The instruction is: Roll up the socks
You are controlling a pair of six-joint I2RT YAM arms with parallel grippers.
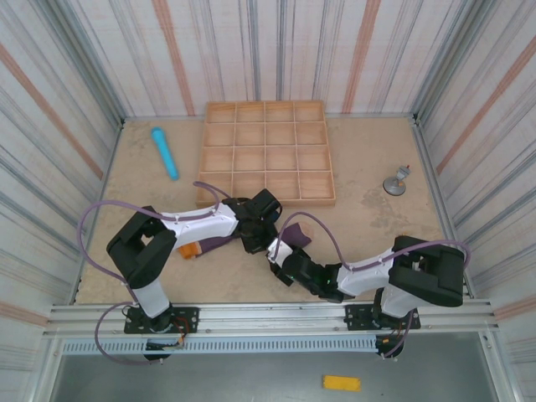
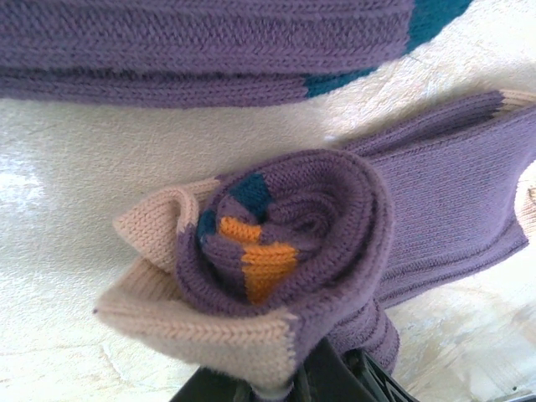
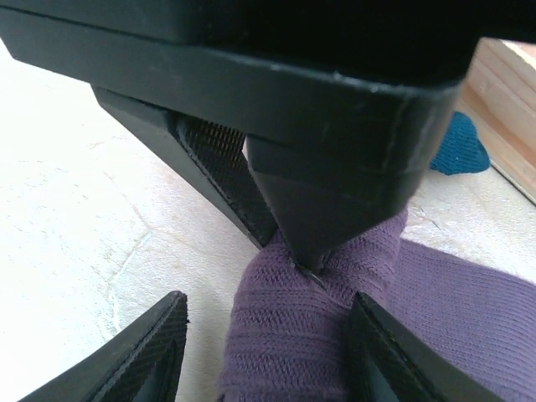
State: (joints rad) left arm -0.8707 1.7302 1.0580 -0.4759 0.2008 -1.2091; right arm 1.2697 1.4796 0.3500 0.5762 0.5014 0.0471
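There's the left gripper (image 2: 318, 381) clamped on the rolled sock (image 2: 285, 243), six o'clock of the tray (image 1: 265, 103); the right gripper (image 3: 268, 352) straddles it, jaws apart. With that beige flap (image 2: 155, 226) loose at nine o'clock, a sloppy handover could unravel it.

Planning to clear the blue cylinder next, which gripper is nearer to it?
Left. The left gripper, shut on a sock, is right of the cylinder, toward the near side; the right gripper sits just past it, farther right.
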